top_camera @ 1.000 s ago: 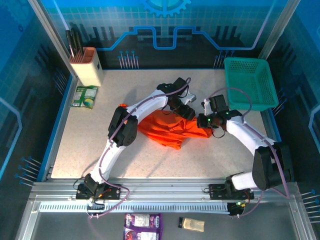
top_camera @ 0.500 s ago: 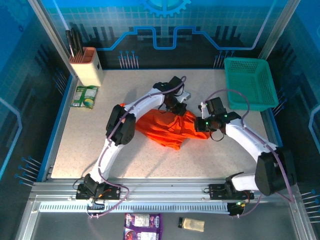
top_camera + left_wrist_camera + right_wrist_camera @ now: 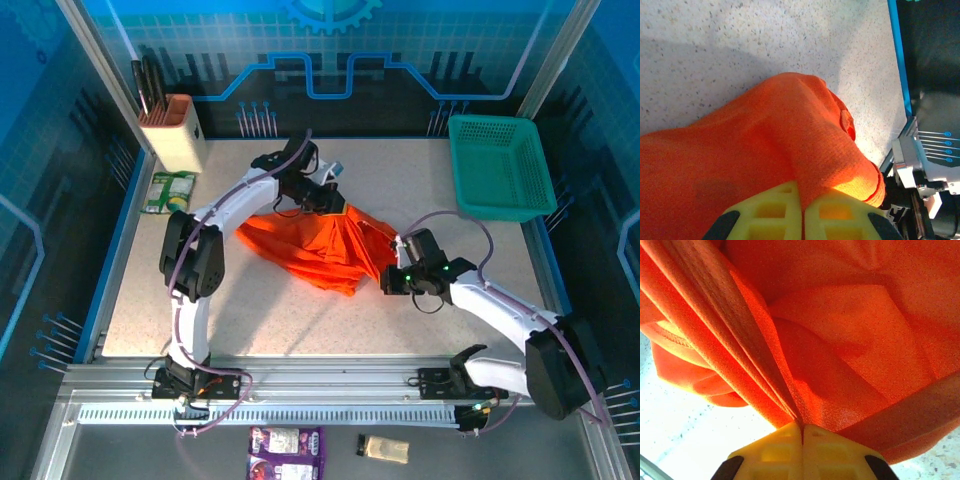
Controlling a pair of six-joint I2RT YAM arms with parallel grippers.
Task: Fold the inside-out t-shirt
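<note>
Holding, left gripper (image 3: 802, 206): I see its yellow fingers (image 3: 770, 215) pressed together on a fold of the shirt (image 3: 765, 150), clenched on cloth.
Right gripper (image 3: 802, 432): jaws closed tight on a bunched pleat of orange cloth, which fans out from the pinch.
Shirt position: from overhead I find it mid-table (image 3: 250, 310), stretched between the two grips. Its far edge is at the left gripper and its right end is gathered at the right gripper.
Shirt condition: crumpled, not flat, with a taut ridge running from one gripper to the other.
Basket (image 3: 500, 165): far right corner, well apart from the shirt.
Knife block (image 3: 172, 130): far left corner, upright.
</note>
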